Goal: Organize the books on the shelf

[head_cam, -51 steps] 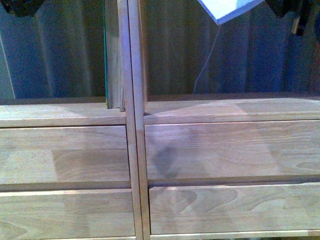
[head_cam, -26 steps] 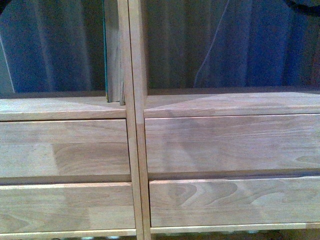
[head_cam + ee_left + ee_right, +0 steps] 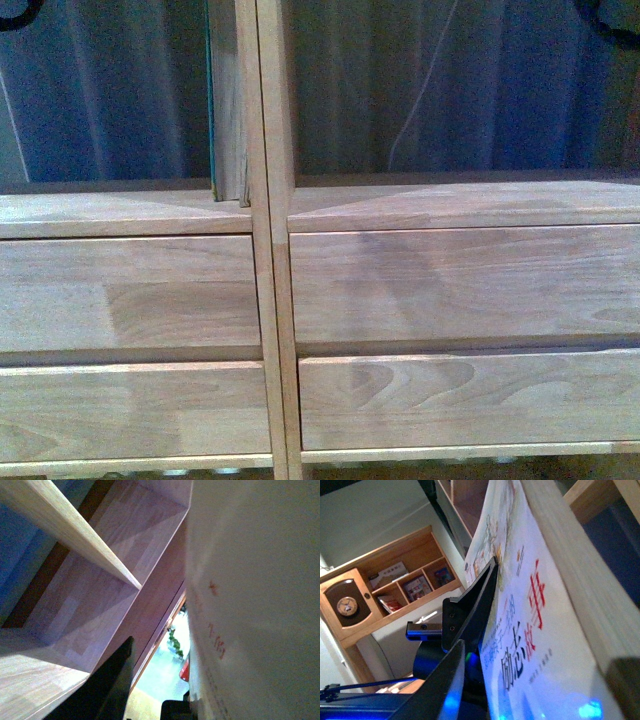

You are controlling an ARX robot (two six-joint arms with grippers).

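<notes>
Dark blue-grey curtain (image 3: 500, 90) in soft vertical folds, thin white cord (image 3: 412, 115) hanging before it, pale wall (image 3: 370, 510), orange-brown cabinet (image 3: 400, 550) with open cubbies and a round clock (image 3: 346, 605) on its door, green foliage (image 3: 175, 642) in bright daylight.

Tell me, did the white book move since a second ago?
Yes. The white book went up out of the front view; before, its corner hung at the top, right of the shelf's centre post.

Black angular right hand (image 3: 554, 612), screws, perhaps blue-lit
</notes>
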